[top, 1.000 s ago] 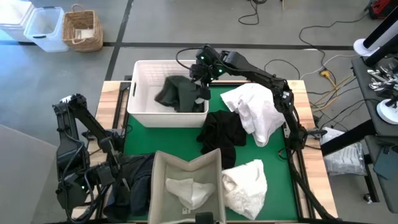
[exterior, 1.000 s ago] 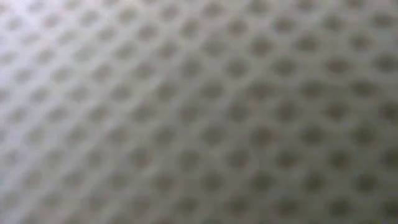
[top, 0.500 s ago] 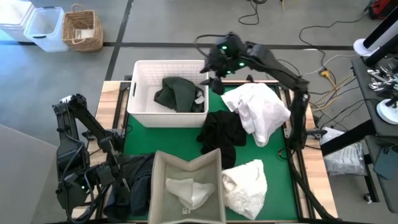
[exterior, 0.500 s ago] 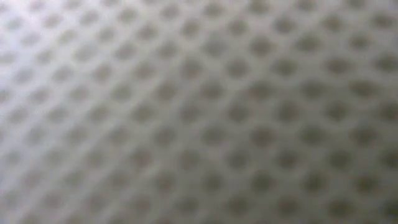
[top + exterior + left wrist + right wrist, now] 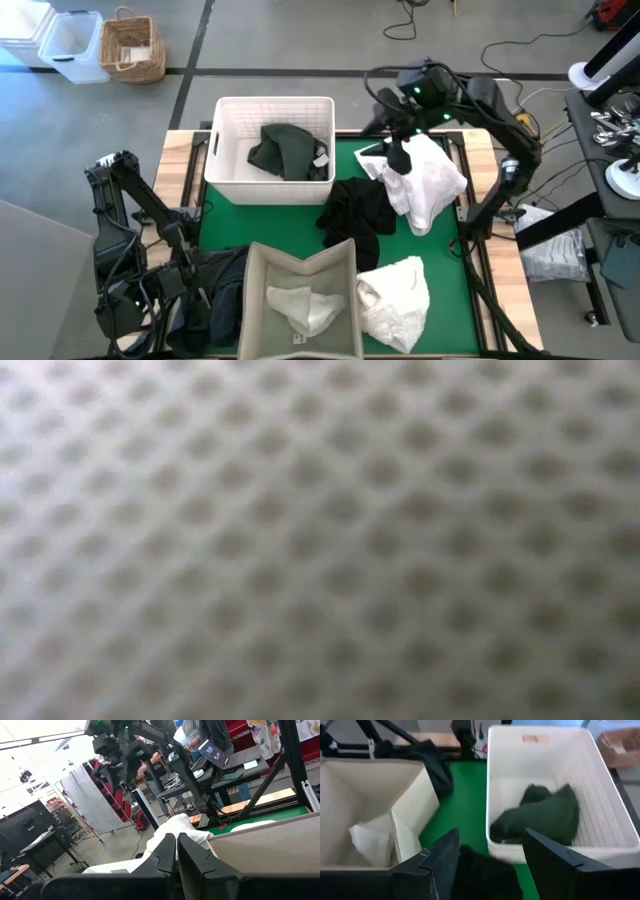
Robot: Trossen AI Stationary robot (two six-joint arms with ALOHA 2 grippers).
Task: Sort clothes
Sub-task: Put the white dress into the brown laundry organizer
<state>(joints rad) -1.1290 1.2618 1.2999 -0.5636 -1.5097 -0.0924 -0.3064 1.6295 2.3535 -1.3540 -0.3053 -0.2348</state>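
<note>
Fingers of the right gripper [image 5: 398, 152] stand wide apart, holding nothing, above a crumpled white garment [image 5: 420, 178] near the green mat's [image 5: 272, 222] far right corner. Left gripper [image 5: 176, 851] is closed and empty at the near left corner. A dark green garment [image 5: 287, 150] lies in the white basket [image 5: 222, 168], no clear long axis.

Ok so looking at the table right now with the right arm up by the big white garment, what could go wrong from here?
The open right gripper hangs over the big white garment, which touches the black garment; a grab near that seam might lift both. The white garment also drapes toward the mat's edge, so a pull could drag it off. The dark green garment lies inside the white basket below its rim, where a passing arm is unlikely to snag it.
</note>
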